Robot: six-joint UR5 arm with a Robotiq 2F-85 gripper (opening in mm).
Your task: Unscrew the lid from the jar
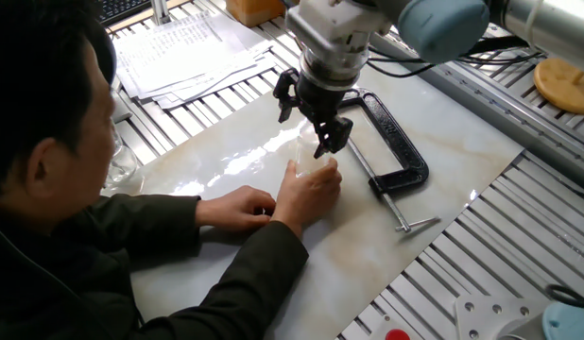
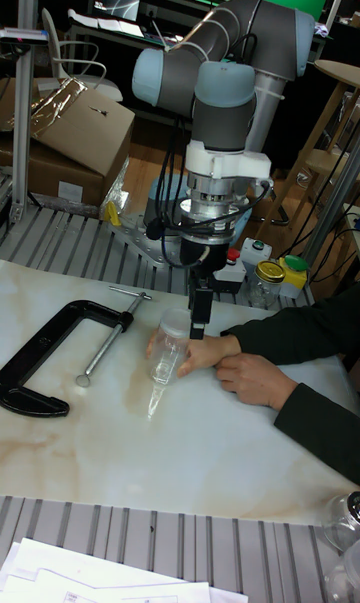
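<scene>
The UR5 arm (image 2: 225, 63) takes up most of the far side of the desk, wrist pointing straight down over the marble-look desk top (image 1: 434, 161). A person in a dark jacket (image 1: 131, 274) sits at the near-left corner in the fixed view, both arms stretched onto the slab.

Next biggest is the black C-clamp (image 1: 398, 146), lying flat toward the far-right edge of the desk, apart from everything else, its screw handle pointing at the near-right edge. A stack of printed papers (image 1: 183, 52) sits off the slab at the far-left corner.

One hand (image 1: 309, 189) is wrapped around the jar (image 2: 166, 361) roughly mid-desk; the other hand (image 1: 237, 206) rests flat just beside it. The jar is see-through and looks tilted in the tall fixed view, leaning away from the clamp side, base on the slab.

The gripper (image 1: 315, 118) hangs right above the jar's top — fingers (image 2: 199, 313) spread and not closed on anything, one dark finger just beside the lid (image 2: 176, 322). The lid is on the jar's mouth — I can't tell if a finger actually touches it.
</scene>
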